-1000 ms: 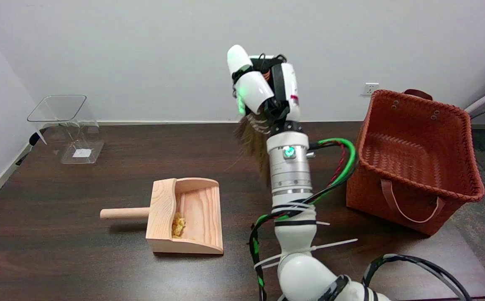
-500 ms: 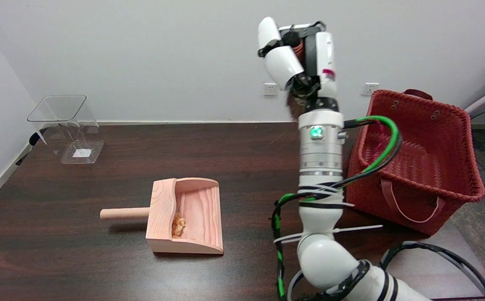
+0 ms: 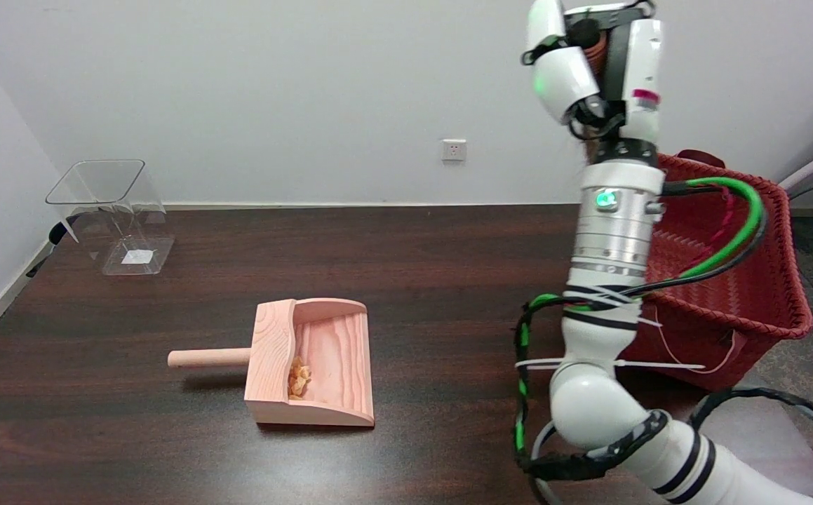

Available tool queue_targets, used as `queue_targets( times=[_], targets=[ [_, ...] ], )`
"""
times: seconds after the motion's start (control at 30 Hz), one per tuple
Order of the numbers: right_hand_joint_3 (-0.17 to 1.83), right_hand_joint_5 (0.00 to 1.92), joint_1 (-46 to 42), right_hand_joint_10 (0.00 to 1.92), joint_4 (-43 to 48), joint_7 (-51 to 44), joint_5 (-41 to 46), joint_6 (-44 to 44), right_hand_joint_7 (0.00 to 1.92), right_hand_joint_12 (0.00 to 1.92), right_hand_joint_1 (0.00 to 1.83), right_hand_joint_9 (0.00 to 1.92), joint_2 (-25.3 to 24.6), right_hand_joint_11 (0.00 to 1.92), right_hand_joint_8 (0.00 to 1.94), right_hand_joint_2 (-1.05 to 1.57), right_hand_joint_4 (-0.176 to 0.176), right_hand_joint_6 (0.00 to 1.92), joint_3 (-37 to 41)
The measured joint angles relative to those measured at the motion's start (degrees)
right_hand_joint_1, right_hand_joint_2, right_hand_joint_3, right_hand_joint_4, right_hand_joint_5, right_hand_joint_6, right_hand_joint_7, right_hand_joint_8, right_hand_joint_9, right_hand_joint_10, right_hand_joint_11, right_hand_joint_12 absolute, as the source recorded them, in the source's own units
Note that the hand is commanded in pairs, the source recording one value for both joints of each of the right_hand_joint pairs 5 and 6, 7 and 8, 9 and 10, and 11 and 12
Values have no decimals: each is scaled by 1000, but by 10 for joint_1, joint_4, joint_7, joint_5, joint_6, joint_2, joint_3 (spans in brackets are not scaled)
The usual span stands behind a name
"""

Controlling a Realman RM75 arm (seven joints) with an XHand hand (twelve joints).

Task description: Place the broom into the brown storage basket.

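Although the table (image 3: 406, 245) carries only a few things, each can be counted: one wooden dustpan (image 3: 308, 372) with a round handle pointing left and a small heap of pale crumbs (image 3: 298, 377) inside it, one clear plastic container (image 3: 113, 214) at the far left corner, and one brown storage basket (image 3: 743, 280) at the right edge. One wall socket (image 3: 453, 149) shows on the wall behind.

The right hand (image 3: 599, 70) is raised high, near the top of the picture, above the basket's near left rim. Its fingers are curled in against the palm, seen from the back. The broom (image 3: 594, 56) is almost wholly hidden inside that curl: only a bit of reddish-brown shows between the fingers and a dark tuft just under the hand, so the grip appears to be on the broom, though how the fingers lie on it cannot be told.

The basket stands tilted, its mouth open toward the camera and upward; the forearm and its green and black cables cross in front of its left wall. The basket's right side overhangs the table's right edge. Between dustpan and arm lies a wide stretch of bare dark wood.
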Motion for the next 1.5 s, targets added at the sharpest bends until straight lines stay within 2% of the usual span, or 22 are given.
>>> queue_targets(
  times=[0.23,0.5,0.97,1.5],
  targets=[
    [587,1920,-14,1920,0,9,9,18,1920,1920,861,1920,29,1920,1920,1571,0,1920,39],
    [634,1920,-28,1920,-33,62,20,30,1920,1920,855,1920,50,1920,1920,1571,0,1920,77],
    [651,1920,-39,1920,-159,206,30,75,1920,1920,850,1920,67,1920,1920,1571,0,1920,111],
    [695,1920,-35,1920,-281,278,36,97,1920,1920,839,1920,72,1920,1920,1571,0,1920,100]
  ],
)
